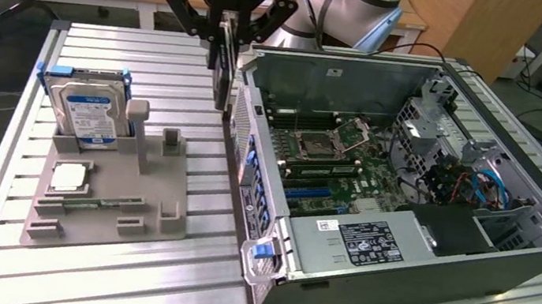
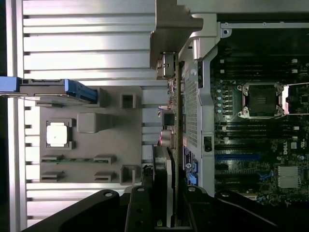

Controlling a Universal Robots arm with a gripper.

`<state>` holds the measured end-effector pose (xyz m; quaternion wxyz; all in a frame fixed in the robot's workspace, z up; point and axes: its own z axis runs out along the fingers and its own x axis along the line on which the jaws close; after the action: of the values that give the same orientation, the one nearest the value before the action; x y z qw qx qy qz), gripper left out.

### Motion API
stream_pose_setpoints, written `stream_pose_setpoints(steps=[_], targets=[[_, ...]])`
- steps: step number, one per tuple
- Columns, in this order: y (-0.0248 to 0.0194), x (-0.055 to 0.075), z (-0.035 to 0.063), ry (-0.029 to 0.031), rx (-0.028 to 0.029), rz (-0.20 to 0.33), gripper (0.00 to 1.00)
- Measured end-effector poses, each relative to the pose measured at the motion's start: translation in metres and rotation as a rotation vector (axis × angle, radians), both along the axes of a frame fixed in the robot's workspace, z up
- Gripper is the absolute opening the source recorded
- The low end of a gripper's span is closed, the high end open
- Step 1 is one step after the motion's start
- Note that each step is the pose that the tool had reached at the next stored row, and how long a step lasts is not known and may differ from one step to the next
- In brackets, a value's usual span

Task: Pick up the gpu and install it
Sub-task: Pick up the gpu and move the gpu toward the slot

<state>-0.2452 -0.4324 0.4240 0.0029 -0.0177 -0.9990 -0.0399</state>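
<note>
Gpu (image 1: pixel 223 81) is hanging edge-down in the upper centre of the exterior frame, with the pincer (image 1: pixel 232 39) pinching its top edge. It is hovering just beside the open computer case (image 1: pixel 411 287), at the rear wall. It is risking a snag on that wall, or a tilt in the narrow grip that misses the motherboard (image 1: pixel 353 175) slot.

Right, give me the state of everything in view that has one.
gripper: shut on the gpu.
gpu: lifted, hanging on edge.
computer case: on its side, open.
hard drive: upright in the gray fixture.
CPU: flat in a fixture recess.
RAM stick: lying in a fixture slot.
</note>
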Motion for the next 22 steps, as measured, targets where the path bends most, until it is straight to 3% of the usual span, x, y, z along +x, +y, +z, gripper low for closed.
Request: stream_pose_setpoints(steps=[22], targets=[[0.0, 0.0072, -0.0021, 0.0001, -0.0001, 0.0, 0.28]])
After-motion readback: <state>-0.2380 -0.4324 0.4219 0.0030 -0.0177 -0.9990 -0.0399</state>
